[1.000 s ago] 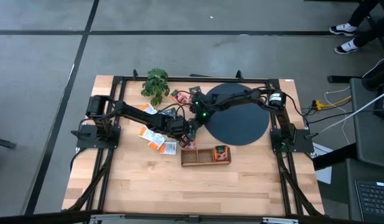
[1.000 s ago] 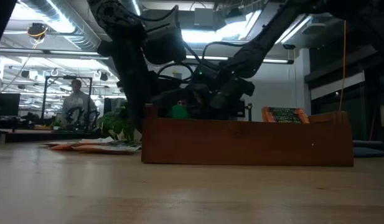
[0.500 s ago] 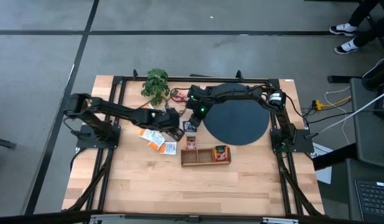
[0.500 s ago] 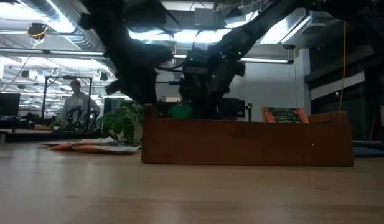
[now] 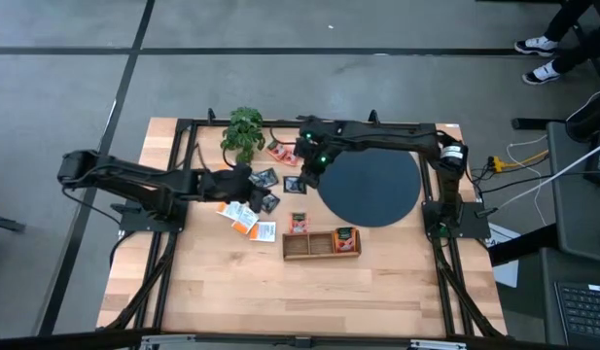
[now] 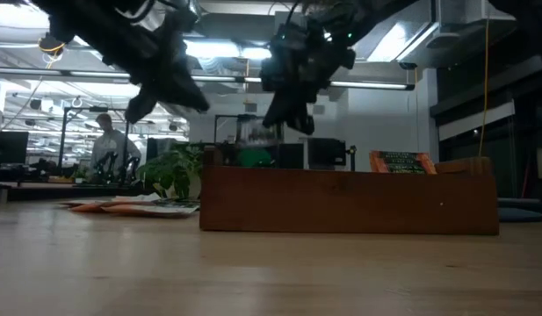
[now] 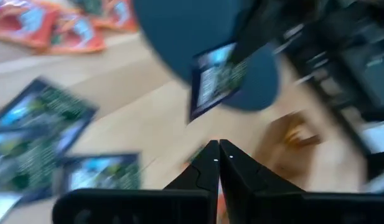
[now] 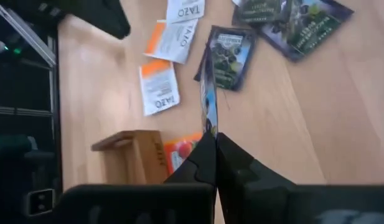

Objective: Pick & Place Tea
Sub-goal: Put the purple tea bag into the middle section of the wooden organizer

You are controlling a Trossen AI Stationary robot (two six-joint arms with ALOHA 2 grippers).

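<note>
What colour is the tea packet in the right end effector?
Dark with teal, seen edge-on in the right end effector as packet; best face-on in the left wrist view.

Wooden table [image 5: 212, 292] with scattered tea packets [image 5: 249, 216], black disc [image 5: 372, 190], wooden tray [image 5: 321, 244], small plant [image 5: 243, 131]

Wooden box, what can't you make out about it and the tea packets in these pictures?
- Low view: the wooden box hides its inside behind its front wall; only the top of one packet shows.
- Right wrist view: the dark packet in the shut right gripper is edge-on, so its face is hidden.
- Left wrist view: blur makes the loose packets unreadable.
- High view: the left gripper overlaps the pile, so the count is unsure.
</note>
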